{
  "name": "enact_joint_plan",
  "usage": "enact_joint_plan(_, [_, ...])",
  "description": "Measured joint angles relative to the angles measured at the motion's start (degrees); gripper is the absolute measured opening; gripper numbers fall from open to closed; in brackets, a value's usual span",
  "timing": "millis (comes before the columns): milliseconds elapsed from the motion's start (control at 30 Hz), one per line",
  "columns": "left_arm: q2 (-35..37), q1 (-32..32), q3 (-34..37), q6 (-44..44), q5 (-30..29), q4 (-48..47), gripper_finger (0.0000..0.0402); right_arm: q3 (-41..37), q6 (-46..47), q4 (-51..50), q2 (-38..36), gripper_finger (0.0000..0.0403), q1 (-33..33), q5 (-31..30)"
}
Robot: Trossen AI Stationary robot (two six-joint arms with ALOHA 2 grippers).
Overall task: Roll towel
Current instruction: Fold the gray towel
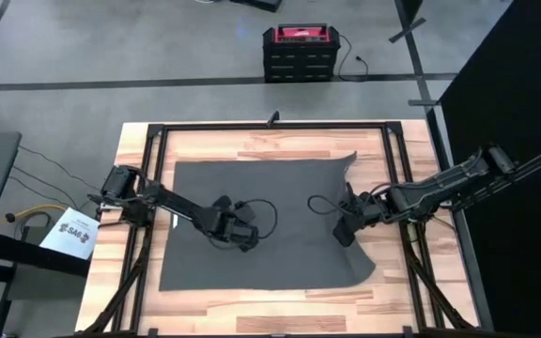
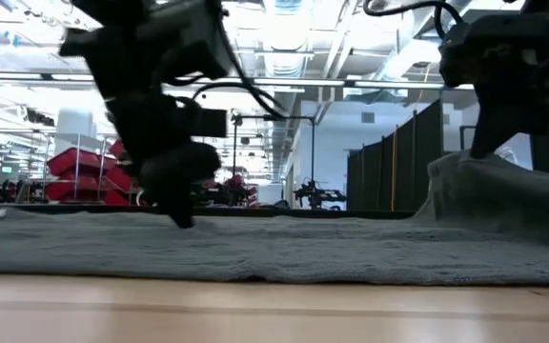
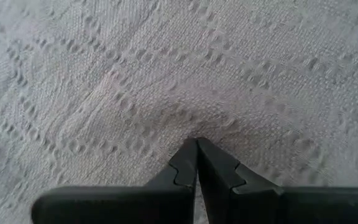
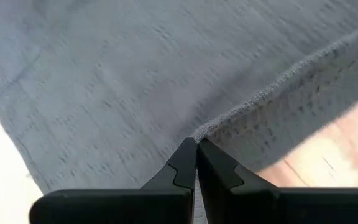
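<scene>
dark grey towel w/ woven diamond texture, light wood table.

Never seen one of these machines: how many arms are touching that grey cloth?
2. The left gripper is shut, pressed on the towel left of its middle. The right gripper is shut on the towel's right edge, lifting it slightly.

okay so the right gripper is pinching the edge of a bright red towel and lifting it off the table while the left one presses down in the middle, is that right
Not quite: the towel is dark grey, not red, as the high view shows. The rest holds. The right gripper is shut on its edge, lifting it off the table, and the left gripper is shut, pressing into the cloth near the middle.
</scene>
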State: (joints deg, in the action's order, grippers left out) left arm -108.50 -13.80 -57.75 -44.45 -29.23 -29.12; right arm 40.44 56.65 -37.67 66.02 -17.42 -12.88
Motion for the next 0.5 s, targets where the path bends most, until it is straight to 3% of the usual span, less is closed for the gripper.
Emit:
enact_joint_plan(133, [-4.9,0.9,-5.3,3.3,-1.2,-0.7,0.0,1.3,-2.8,-0.2,-0.1,0.0,1.3,-0.1])
enact_joint_plan(500, [-14.3,1.3,-23.6,9.2,3.0,-6.5,0.0,5.0,-10.6,-0.8,-0.1,0.0,5.2,-0.1])
